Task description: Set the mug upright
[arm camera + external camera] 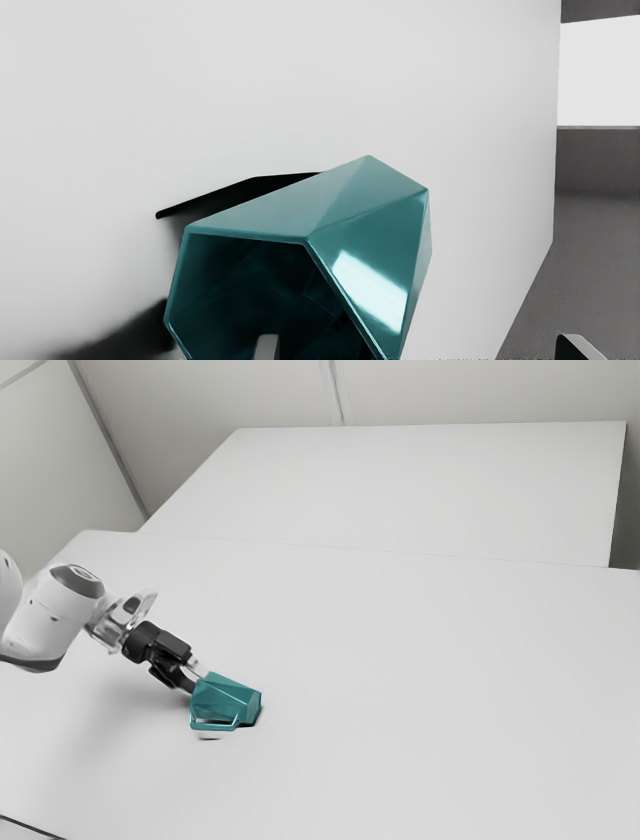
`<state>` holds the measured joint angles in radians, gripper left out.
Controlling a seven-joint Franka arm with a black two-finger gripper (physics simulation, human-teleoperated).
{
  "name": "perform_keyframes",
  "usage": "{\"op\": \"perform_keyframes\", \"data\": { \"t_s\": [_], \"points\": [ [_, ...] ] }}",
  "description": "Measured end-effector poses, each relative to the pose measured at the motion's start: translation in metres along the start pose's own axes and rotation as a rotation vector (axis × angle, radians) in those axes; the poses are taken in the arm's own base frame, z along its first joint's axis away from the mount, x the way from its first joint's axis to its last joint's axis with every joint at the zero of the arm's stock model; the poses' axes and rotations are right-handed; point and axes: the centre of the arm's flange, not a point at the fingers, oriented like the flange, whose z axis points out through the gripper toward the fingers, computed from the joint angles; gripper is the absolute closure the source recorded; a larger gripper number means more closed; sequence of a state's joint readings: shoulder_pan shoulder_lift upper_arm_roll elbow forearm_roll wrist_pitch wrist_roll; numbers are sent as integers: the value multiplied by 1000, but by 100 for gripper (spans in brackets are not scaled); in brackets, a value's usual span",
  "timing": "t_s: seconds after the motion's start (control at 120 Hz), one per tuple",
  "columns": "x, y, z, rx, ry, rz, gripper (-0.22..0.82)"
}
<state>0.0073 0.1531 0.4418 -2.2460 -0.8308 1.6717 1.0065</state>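
In the exterior view my gripper (193, 676) is at the mouth end of the teal faceted mug (228, 698). The mug lies tipped on its side, its base toward the exterior view's right and its handle (216, 727) on the side nearer that camera. In the wrist view my open gripper (421, 347) has its fingers wide apart: one overlaps the dark mouth of the mug (370, 240), the other stands outside past the faceted wall. Whether the first fingertip is inside the mouth, I cannot tell.
The mug lies on a broad white table (420, 690). Behind it stands another white surface (430, 480), with pale walls beyond. In the wrist view, the table's edge runs beyond the mug, with grey floor (590, 260) past it.
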Motion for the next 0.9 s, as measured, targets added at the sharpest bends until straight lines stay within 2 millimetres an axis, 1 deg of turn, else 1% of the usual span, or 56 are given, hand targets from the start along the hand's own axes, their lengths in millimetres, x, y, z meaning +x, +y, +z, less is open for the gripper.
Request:
{"op": "perform_keyframes", "data": {
  "t_s": [0.192, 0.342, 0.433, 0.467, 0.6, 0.808, 0.9],
  "points": [
    [1, 4, 3, -20, 13, 17, 0],
    [-2, 4, 12, -49, 20, 12, 0],
    [1, 8, 19, -61, 17, 22, 0],
    [2, 10, 21, -65, 16, 26, 2],
    [4, 13, 29, -78, 12, 29, 17],
    [6, 15, 33, -86, 13, 31, 51],
    [8, 18, 35, -86, 9, 38, 62]
  ]
}}
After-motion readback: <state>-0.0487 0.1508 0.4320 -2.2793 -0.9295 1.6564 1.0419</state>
